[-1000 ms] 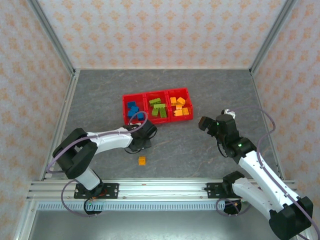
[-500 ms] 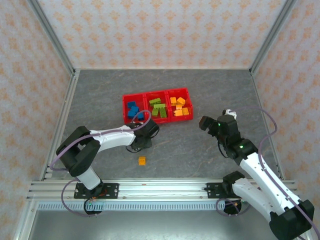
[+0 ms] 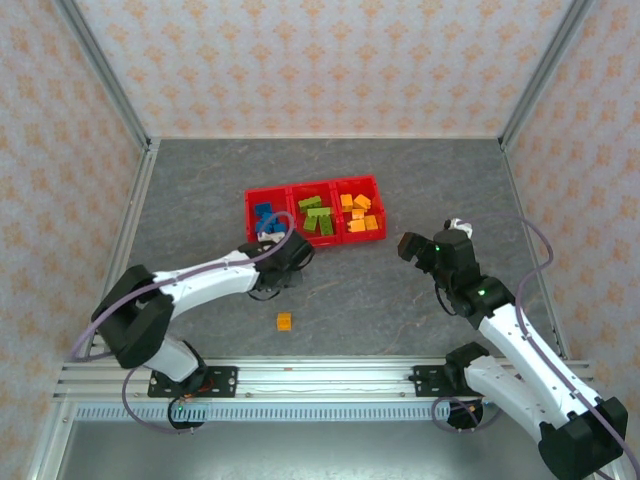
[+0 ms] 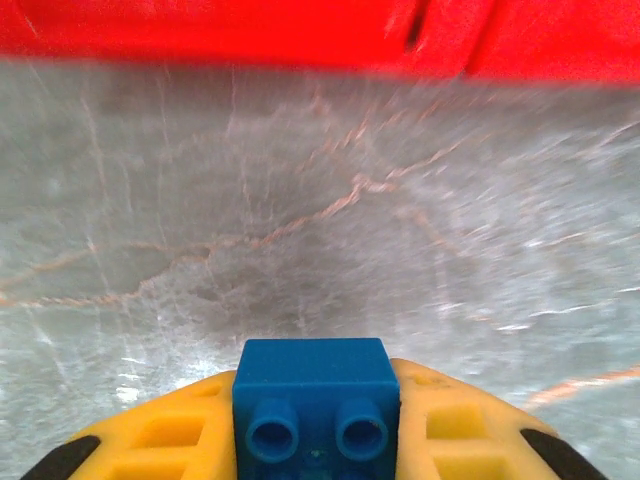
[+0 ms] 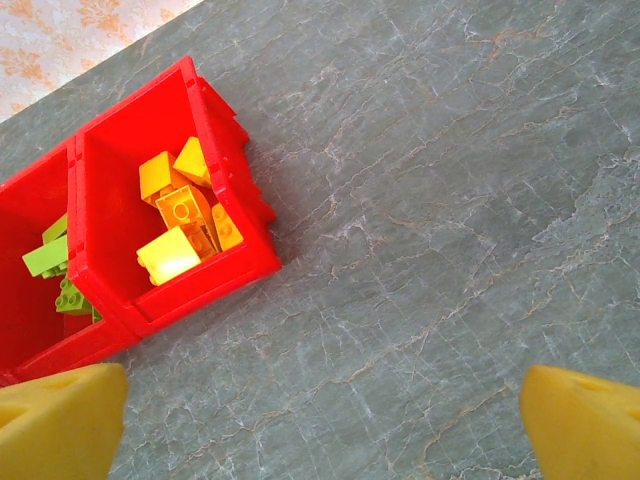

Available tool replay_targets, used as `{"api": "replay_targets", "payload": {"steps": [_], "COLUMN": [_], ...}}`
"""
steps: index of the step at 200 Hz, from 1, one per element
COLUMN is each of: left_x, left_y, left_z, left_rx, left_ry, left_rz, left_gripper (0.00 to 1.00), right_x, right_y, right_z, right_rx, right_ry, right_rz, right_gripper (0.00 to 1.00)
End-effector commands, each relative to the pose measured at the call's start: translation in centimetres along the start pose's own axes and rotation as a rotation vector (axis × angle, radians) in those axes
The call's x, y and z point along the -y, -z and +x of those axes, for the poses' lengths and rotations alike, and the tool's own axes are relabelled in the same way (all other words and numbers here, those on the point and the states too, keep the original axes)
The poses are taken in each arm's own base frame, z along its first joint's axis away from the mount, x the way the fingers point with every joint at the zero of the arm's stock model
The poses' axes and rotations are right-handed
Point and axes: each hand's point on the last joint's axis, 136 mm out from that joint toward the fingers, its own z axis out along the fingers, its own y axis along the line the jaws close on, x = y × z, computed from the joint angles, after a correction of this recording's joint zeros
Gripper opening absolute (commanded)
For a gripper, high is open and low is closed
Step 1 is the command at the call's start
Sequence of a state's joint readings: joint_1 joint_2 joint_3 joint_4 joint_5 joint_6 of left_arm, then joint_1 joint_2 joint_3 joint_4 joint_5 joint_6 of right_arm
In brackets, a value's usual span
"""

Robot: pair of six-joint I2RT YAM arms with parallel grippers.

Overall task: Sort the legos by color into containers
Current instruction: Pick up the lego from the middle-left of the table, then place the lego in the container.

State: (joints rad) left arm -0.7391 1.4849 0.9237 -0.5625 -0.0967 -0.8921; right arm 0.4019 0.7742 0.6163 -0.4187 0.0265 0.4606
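Blue lego (image 4: 316, 400): clamped between left fingers (image 4: 150, 440), over the table (image 4: 320, 220), just before red tray (image 4: 200, 30)'s near wall. Step: delivery (right fingers (image 5: 60, 420) wide, empty). Next: lift over the wall into the blue compartment.

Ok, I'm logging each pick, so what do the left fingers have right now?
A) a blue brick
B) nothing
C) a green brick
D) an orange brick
A: in the left wrist view a blue brick sits clamped between the yellow left fingers, on the near side of the red tray.
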Motion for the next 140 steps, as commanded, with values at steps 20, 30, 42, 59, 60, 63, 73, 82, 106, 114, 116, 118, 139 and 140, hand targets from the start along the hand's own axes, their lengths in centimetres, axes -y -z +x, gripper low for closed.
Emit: {"api": "replay_targets", "payload": {"steps": [20,30,42,59,60,63,73,82,106,114,116,118,139,140], "left_x": [0.2,0.3,-0.1,-1.0,-1.0,-1.2,-1.7,-1.9,-2.0,-1.9,-1.9,-1.8,-1.1,-1.1], "left_y": [6.5,7.7,8.5,8.9,8.8,8.7,8.3,7.4,4.4,3.3,3.0,2.7,0.3,0.1], "left_z": [-6.3,-8.0,-10.1,-13.4,-13.6,-14.1,-15.8,-17.1,-19.5,-20.0,-20.1,-20.1,-20.9,-21.0], "left_rx": [0.199,0.237,0.27,0.294,0.295,0.297,0.302,0.298,0.257,0.242,0.238,0.233,0.214,0.213], "left_ry": [-0.003,0.0,0.002,0.005,0.004,0.004,0.005,-0.006,-0.026,-0.033,-0.035,-0.037,-0.047,-0.048], "left_rz": [0.014,0.024,0.018,-0.016,-0.019,-0.029,-0.052,-0.07,-0.087,-0.09,-0.093,-0.095,-0.086,-0.086], "left_gripper": [0.27,0.28,0.29,0.29,0.29,0.3,0.29,0.3,0.28,0.28,0.28,0.28,0.27,0.27], "right_x": [0.1,0.0,0.0,0.0,-0.1,0.0,0.0,0.1,0.6,0.7,0.7,0.6,0.5,0.5], "right_y": [0.3,0.2,0.2,0.1,0.1,0.1,0.2,0.2,0.3,0.4,0.4,0.5,0.7,0.6], "right_z": [-0.9,-0.9,-0.9,-0.8,-0.8,-0.8,-0.8,-0.7,-0.5,-0.4,-0.4,-0.5,-0.8,-0.8], "right_rx": [0.036,0.037,0.037,0.032,0.032,0.032,0.031,0.03,0.028,0.028,0.029,0.03,0.04,0.04], "right_ry": [-0.02,-0.021,-0.021,-0.02,-0.019,-0.021,-0.019,-0.017,-0.008,-0.007,-0.008,-0.009,-0.001,0.0], "right_rz": [0.008,0.006,0.004,0.003,0.003,0.004,0.006,0.009,0.022,0.025,0.024,0.023,0.018,0.019], "right_gripper": [1.0,1.0,1.0,1.0,1.0,1.0,1.0,1.0,1.0,1.0,1.0,1.0,1.0,1.0]}}
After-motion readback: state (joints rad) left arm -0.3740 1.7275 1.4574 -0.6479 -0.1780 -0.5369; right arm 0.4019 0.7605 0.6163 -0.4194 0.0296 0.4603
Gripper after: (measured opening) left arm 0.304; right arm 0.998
